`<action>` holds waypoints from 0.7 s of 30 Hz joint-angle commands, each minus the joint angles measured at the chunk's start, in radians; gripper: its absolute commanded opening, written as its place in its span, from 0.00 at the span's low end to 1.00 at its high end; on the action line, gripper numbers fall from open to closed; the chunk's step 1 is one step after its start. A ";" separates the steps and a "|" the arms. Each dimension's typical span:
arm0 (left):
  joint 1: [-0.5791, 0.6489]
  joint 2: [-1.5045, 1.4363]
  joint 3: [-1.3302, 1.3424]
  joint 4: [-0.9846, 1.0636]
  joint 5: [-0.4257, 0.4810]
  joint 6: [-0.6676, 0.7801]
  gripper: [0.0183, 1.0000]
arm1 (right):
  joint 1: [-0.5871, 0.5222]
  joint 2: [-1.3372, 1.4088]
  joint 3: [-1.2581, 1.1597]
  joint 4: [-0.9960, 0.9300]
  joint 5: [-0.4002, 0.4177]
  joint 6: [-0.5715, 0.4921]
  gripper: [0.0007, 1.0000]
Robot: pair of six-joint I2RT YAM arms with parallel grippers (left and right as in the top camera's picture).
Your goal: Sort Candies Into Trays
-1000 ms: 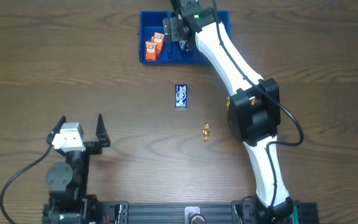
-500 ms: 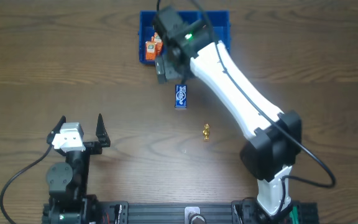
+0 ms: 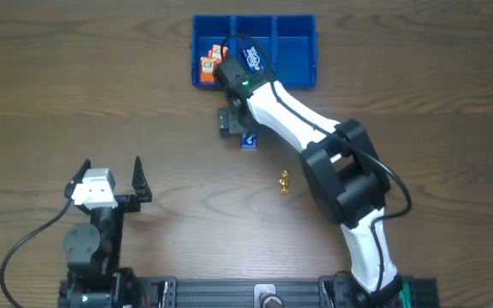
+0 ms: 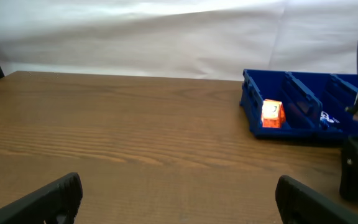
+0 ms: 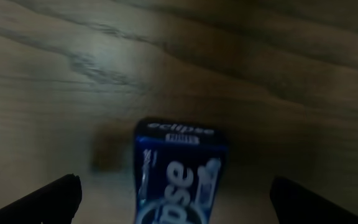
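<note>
The right fingers [image 5: 48, 200] are spread wide with nothing in them. The blue pack [image 5: 179, 177] lies flat on the counter [image 3: 50, 94], right in the gap between them. I think the step now is to pick up this pack. To do it well, the arm should go straight down so one finger lands on each long side of the pack. It should squeeze only when both fingers are low by the wood, so the pack does not slide or tip away. The pack looks flat and smooth, so a hold near its middle seems best. Then it should go up and over the wall of the blue tray [image 3: 302, 51], which sits near, farther from the arms. The left fingers [image 4: 48, 196] are wide open too, hold nothing, and sit well apart from the candies. Now the count. There is one tray with three boxes in a row. The box at one end holds orange candies [image 3: 210, 60]; I see two, maybe three, as they lie close together. The middle box seems to hold one small blue and white thing [image 4: 328, 116], maybe another pack, but I cannot tell. On the counter there is one blue pack and at least two gold candies [image 3: 285, 181], one near the pack but not touching it.
</note>
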 commanded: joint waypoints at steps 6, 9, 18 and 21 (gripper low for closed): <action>0.006 -0.003 -0.022 -0.035 -0.006 0.004 1.00 | -0.008 0.039 -0.004 -0.005 -0.021 0.035 0.50; 0.006 -0.003 -0.022 -0.035 -0.006 0.004 1.00 | -0.008 0.039 -0.004 -0.005 -0.021 0.035 0.31; 0.006 -0.003 -0.022 -0.035 -0.006 0.004 1.00 | -0.028 -0.328 0.175 -0.132 0.087 -0.024 0.22; 0.006 -0.003 -0.022 -0.035 -0.006 0.004 1.00 | -0.082 -0.263 0.445 -0.183 0.158 -0.126 0.21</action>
